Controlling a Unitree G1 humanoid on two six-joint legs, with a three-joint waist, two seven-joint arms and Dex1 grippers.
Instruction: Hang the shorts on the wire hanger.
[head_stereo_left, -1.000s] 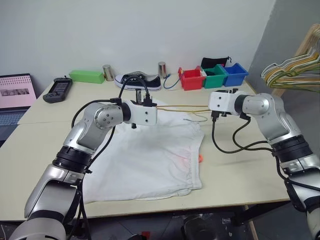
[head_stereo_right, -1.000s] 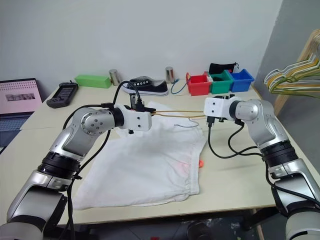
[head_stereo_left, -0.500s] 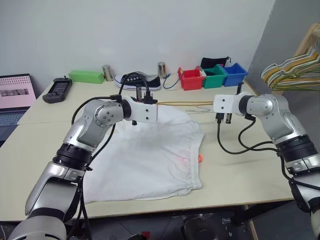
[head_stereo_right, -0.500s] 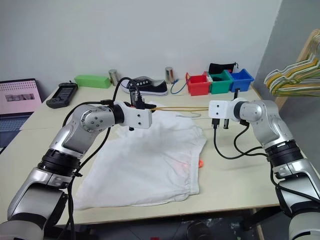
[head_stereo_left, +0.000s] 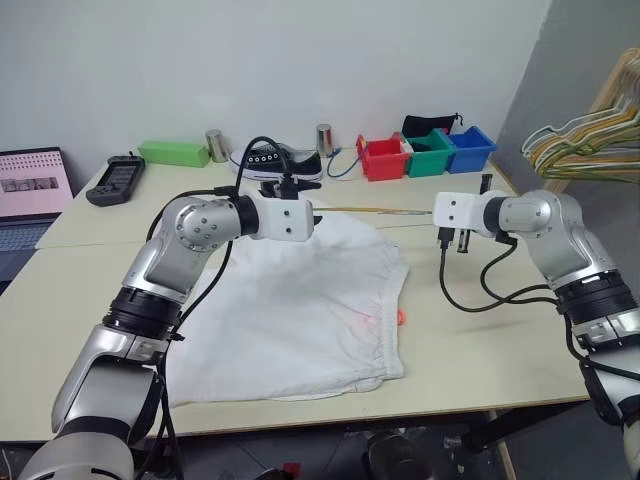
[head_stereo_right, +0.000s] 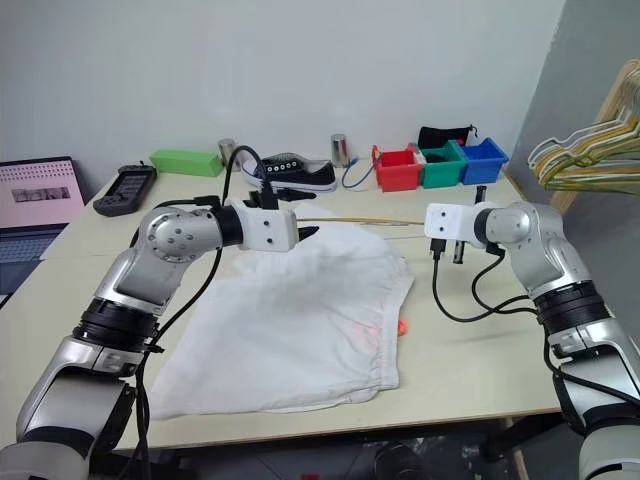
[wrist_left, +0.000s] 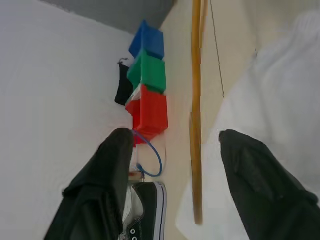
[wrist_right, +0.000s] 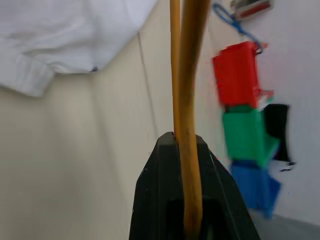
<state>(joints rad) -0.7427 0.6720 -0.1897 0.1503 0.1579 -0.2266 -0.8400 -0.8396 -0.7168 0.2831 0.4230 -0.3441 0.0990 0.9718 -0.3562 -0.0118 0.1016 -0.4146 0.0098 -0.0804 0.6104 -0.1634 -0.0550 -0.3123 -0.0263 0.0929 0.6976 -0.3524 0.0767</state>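
With the right gripper (wrist_right: 186, 150) clamped on the hanger (head_stereo_right: 360, 221), which reaches from it toward the left gripper (wrist_left: 175, 165) whose fingers stand apart, the hanger's free end is best lowered first, then steered into the shorts (head_stereo_left: 300, 310) lying flat on the table well below.

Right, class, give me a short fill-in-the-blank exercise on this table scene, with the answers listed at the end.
1. The right gripper is shut on the yellow-gold wire ____.
2. The left gripper has its fingers ____, with the wire hanger running between them untouched.
3. The white shorts lie ____ on the table.
4. Of the three small bins, the green bin sits between the red bin and the ____ one.

Answers: hanger; open; flat; blue
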